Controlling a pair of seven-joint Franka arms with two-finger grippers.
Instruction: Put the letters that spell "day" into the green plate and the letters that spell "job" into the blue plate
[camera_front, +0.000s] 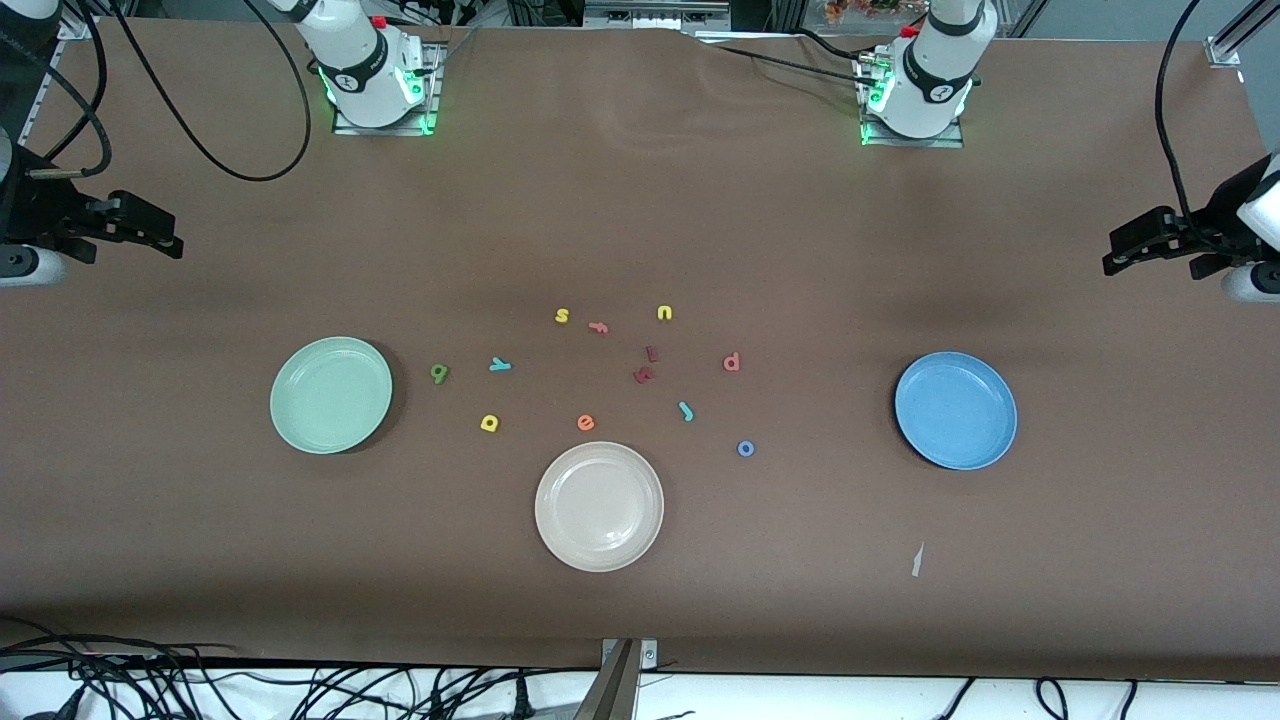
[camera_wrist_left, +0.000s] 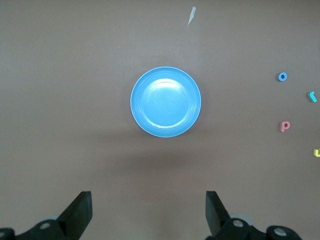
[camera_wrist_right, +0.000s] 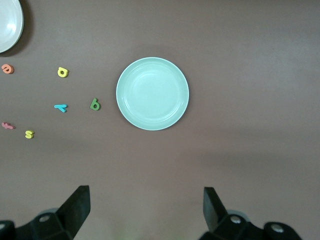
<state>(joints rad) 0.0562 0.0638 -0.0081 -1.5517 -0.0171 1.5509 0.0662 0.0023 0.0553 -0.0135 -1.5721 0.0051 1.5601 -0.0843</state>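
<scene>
The green plate (camera_front: 331, 395) (camera_wrist_right: 152, 93) lies toward the right arm's end and holds nothing. Beside it sit the dark green "b" (camera_front: 439, 373) (camera_wrist_right: 95, 104), teal "y" (camera_front: 500, 365) (camera_wrist_right: 60, 107) and yellow "a" (camera_front: 489, 423) (camera_wrist_right: 62, 72). The blue plate (camera_front: 955, 410) (camera_wrist_left: 165, 101), also bare, lies toward the left arm's end. The salmon "d" (camera_front: 731, 362) (camera_wrist_left: 285, 126), teal "j" (camera_front: 686, 411) (camera_wrist_left: 312, 96) and blue "o" (camera_front: 746, 449) (camera_wrist_left: 283, 77) lie between it and the table's middle. My left gripper (camera_front: 1115, 258) (camera_wrist_left: 148, 210) hangs open high by the blue plate. My right gripper (camera_front: 165, 238) (camera_wrist_right: 146, 207) hangs open high by the green plate.
A cream plate (camera_front: 599, 505) lies nearest the front camera. Among the letters are a yellow "s" (camera_front: 562, 316), pink "f" (camera_front: 598, 326), yellow "u" (camera_front: 664, 313), two dark red letters (camera_front: 644, 375) and an orange "e" (camera_front: 586, 422). A paper scrap (camera_front: 917, 560) lies nearer the camera than the blue plate.
</scene>
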